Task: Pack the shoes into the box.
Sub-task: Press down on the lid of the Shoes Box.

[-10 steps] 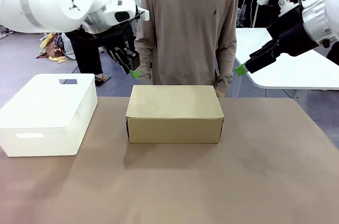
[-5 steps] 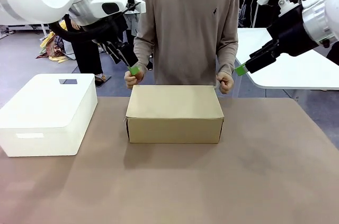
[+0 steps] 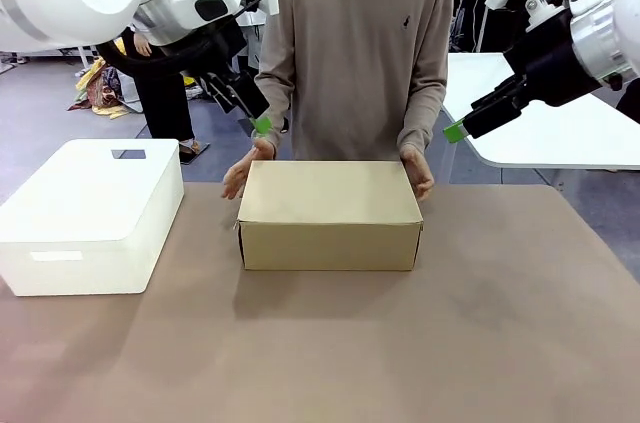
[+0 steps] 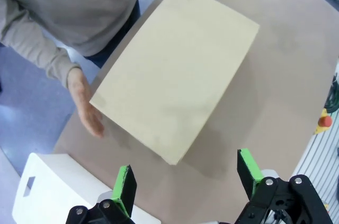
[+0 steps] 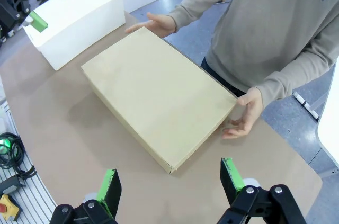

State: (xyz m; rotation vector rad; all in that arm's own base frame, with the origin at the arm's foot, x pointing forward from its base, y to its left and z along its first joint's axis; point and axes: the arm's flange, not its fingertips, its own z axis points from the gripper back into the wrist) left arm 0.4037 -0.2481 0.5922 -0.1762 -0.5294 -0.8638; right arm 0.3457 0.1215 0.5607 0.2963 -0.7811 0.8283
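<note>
Hands [image 3: 240, 175] now lower, flanking crosswise shut box [image 3: 330, 213]

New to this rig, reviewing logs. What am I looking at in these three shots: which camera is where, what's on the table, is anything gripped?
Two white robot arms share a brown table with a person standing at the far side. The wide shot comes from a fixed camera between the arms. The other two come from cameras on each wrist, looking down past that arm's own green-tipped fingers.

On the table: a closed tan cardboard box in the middle and a white open plastic bin on the robot's left. The person's hands sit at the two ends of the box.

The left gripper and the right gripper both hover above the table, jaws open, holding nothing.
</note>
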